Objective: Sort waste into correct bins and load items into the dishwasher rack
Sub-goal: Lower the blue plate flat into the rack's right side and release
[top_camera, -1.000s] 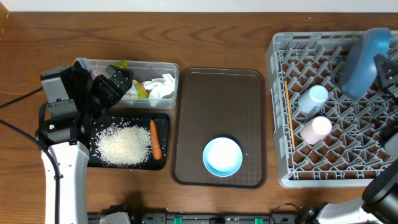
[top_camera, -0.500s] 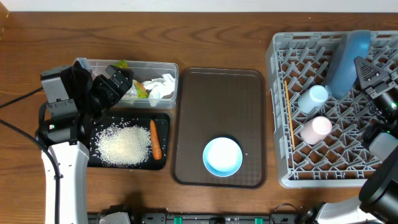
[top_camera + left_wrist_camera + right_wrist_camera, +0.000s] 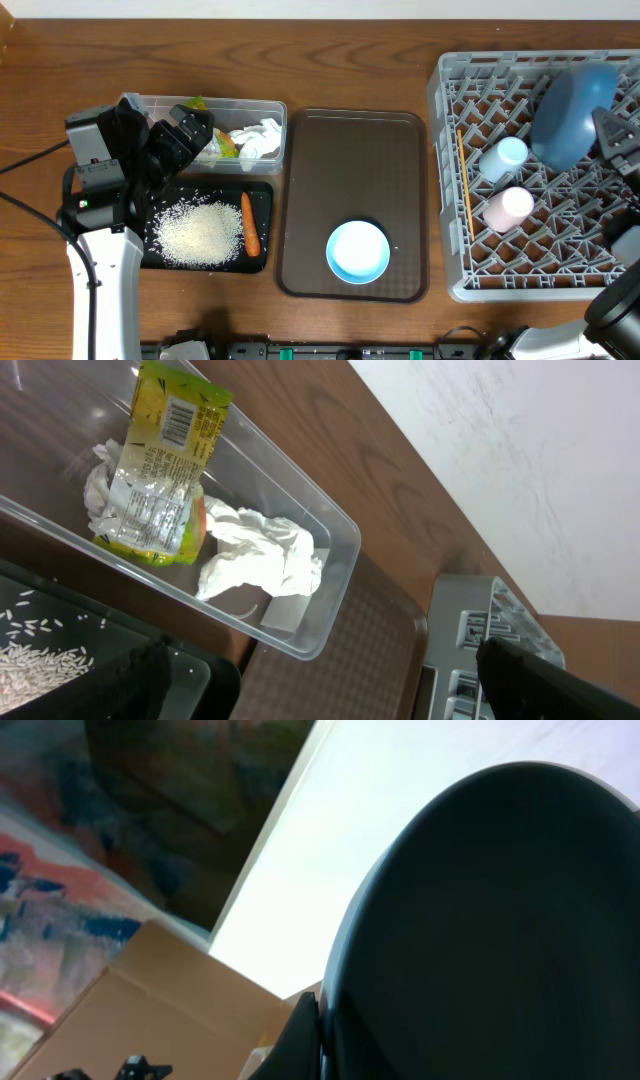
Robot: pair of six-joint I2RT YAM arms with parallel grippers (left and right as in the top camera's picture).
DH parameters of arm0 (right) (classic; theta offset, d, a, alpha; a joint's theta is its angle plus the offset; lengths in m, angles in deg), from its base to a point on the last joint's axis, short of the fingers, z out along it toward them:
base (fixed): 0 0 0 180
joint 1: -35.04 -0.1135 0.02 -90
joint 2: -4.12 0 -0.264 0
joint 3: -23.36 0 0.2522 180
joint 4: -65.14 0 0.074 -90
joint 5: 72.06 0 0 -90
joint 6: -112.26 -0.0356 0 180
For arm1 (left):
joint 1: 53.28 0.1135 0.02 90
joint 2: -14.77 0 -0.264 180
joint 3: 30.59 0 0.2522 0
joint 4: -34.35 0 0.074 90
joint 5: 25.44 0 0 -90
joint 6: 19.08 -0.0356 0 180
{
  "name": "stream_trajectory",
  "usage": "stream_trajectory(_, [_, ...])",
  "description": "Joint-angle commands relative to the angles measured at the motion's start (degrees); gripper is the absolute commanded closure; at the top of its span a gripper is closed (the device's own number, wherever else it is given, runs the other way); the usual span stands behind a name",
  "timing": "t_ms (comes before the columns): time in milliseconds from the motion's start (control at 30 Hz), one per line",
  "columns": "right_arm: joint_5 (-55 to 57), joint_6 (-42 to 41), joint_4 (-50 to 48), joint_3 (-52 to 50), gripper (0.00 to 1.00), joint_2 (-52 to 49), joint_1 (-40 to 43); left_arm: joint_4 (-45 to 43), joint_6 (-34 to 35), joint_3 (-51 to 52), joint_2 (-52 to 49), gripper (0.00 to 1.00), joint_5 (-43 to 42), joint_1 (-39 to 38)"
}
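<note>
My right gripper (image 3: 610,135) is shut on the dark blue plate (image 3: 570,112), which is tilted over the far right of the grey dishwasher rack (image 3: 445,200); the plate fills the right half of the right wrist view (image 3: 490,930). The light blue cup (image 3: 503,157), the pink cup (image 3: 508,207) and the chopsticks (image 3: 464,180) lie in the rack. The white-and-blue bowl (image 3: 358,250) sits on the brown tray (image 3: 350,140). The clear tub (image 3: 255,105) holds the wrapper (image 3: 160,470) and tissue (image 3: 262,550). The black tray (image 3: 262,200) holds rice (image 3: 200,232) and the carrot (image 3: 250,222). My left gripper (image 3: 180,140) is open over the tub's left end.
The brown tray lies between the two bins and the rack. A cardboard box (image 3: 130,1010) shows off the table in the right wrist view. The left arm's base (image 3: 95,200) stands left of the black tray.
My right gripper has turned the plate over the rack: it showed edge-on half a second ago and now shows its broad round face. The left arm has not moved.
</note>
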Motion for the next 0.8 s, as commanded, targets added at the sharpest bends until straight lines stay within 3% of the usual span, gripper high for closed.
stream_trajectory(0, [-2.1, -4.4, -0.2, -0.1, 0.91, 0.2, 3.4, 0.0, -1.2, -0.3, 0.0, 0.0, 0.7, 0.2])
stream_trajectory(200, [-6.4, -10.2, 0.5, -0.1, 0.73, 0.2, 7.8, -0.1, -1.2, -0.3, 0.0, 0.0, 0.7, 0.2])
stream_trajectory(467, [-8.2, -10.4, 10.1, -0.1, 0.77, 0.2, 11.9, -0.1, -1.2, -0.3, 0.0, 0.0, 0.7, 0.2])
stream_trajectory(767, [-4.4, -10.6, 12.9, -0.1, 0.78, 0.2, 18.4, 0.0, -1.2, -0.3, 0.0, 0.0, 0.7, 0.2])
